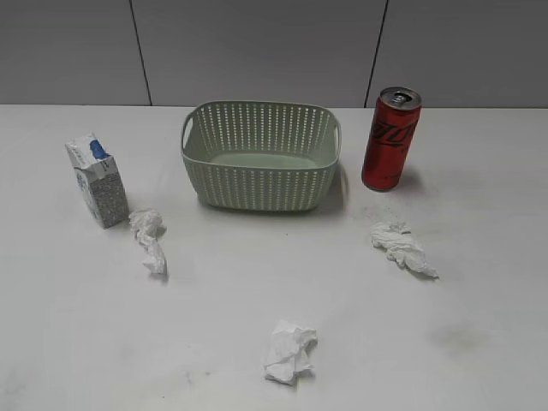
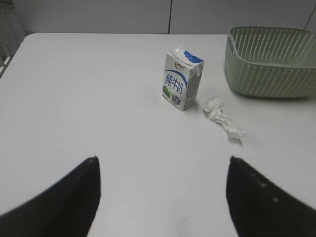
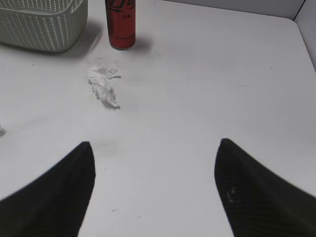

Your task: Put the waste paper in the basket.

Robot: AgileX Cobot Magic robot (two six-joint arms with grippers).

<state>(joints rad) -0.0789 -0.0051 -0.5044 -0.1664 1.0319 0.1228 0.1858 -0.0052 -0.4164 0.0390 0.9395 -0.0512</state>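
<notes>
The sage-green basket (image 1: 261, 158) stands at the back middle of the white table. It looks empty. Three crumpled white paper wads lie on the table: the left wad (image 1: 150, 240) beside the carton, the front wad (image 1: 288, 351), and the right wad (image 1: 402, 248) below the can. The left wrist view shows the left wad (image 2: 222, 117) and the basket (image 2: 271, 61). The right wrist view shows the right wad (image 3: 103, 86) and the basket's corner (image 3: 44, 22). My left gripper (image 2: 163, 165) and right gripper (image 3: 154, 148) are open and empty over bare table. Neither shows in the exterior view.
A small blue-white speckled milk carton (image 1: 97, 180) stands left of the basket and also shows in the left wrist view (image 2: 182, 79). A red can (image 1: 391, 139) stands right of the basket and shows in the right wrist view (image 3: 121, 24). A grey wall is behind the table.
</notes>
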